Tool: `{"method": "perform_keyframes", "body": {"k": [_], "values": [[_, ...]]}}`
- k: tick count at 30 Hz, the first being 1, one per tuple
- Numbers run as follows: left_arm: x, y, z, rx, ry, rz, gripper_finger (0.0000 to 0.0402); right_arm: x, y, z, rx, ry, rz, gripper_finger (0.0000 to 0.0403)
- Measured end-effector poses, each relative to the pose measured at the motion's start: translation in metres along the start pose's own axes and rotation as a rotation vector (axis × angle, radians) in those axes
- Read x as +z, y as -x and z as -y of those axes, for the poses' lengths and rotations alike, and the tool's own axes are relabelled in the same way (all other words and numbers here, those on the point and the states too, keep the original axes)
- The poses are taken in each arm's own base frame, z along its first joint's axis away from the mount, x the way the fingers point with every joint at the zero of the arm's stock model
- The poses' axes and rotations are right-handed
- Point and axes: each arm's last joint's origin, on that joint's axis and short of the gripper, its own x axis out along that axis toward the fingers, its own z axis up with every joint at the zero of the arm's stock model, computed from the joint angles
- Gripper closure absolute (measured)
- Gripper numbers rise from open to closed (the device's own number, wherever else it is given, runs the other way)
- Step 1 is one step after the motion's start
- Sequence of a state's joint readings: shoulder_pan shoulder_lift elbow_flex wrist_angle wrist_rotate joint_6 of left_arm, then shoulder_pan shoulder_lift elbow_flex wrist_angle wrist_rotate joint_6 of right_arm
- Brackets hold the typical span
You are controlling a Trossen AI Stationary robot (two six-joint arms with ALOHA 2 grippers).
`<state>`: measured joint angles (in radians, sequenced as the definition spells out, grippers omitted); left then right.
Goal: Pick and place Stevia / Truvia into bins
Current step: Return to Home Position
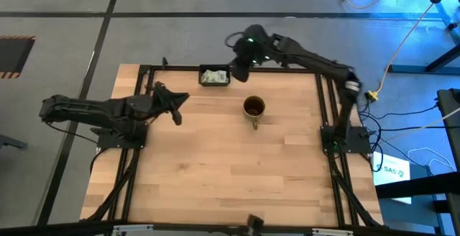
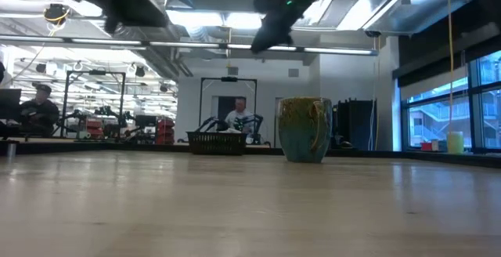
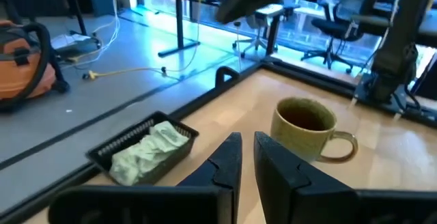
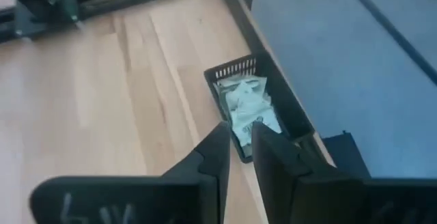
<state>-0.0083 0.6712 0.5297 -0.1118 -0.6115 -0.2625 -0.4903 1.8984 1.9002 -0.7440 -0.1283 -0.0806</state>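
A small black tray stands at the table's far edge. Several white-and-green Stevia sachets lie heaped in it. The brown-gold mug stands upright on the wood, nearer than the tray and to its right, handle toward the near edge. My right gripper hangs high above the tray's right end and slants down at it. Its fingers stand a narrow gap apart with nothing between them. My left gripper hovers left of the mug, nearly level. Its fingers also stand a slit apart and hold nothing.
Black frame rails run along the table's left, right and far sides, with the arm bases on them. The near half of the wooden top is bare. In the low view, people sit at desks beyond the table.
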Motion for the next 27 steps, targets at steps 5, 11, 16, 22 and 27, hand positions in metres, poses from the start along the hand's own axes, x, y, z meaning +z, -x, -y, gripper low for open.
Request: {"method": "perform_keyframes", "body": {"k": [5, 11, 16, 22, 27], "values": [[0.004, 0.019, -0.013, 0.0, 0.021, 0.025, 0.0368, -0.033, 0.049, -0.022, 0.015, 0.019, 0.123, 0.0336], [-0.001, 0.03, -0.022, -0.019, 0.021, 0.072, 0.0368, -0.086, 0.104, -0.04, 0.04, -0.029, 0.299, 0.0336], [-0.015, 0.034, -0.027, -0.06, 0.045, 0.101, 0.0368, -0.131, 0.144, -0.049, 0.068, -0.032, 0.39, 0.0336], [-0.029, 0.035, -0.031, -0.106, 0.066, 0.151, 0.0368, -0.18, 0.172, -0.052, 0.102, -0.148, 0.496, 0.0336], [-0.041, 0.038, -0.036, -0.115, 0.109, 0.171, 0.0368, -0.216, 0.184, -0.054, 0.127, -0.163, 0.6, 0.0336]]}}
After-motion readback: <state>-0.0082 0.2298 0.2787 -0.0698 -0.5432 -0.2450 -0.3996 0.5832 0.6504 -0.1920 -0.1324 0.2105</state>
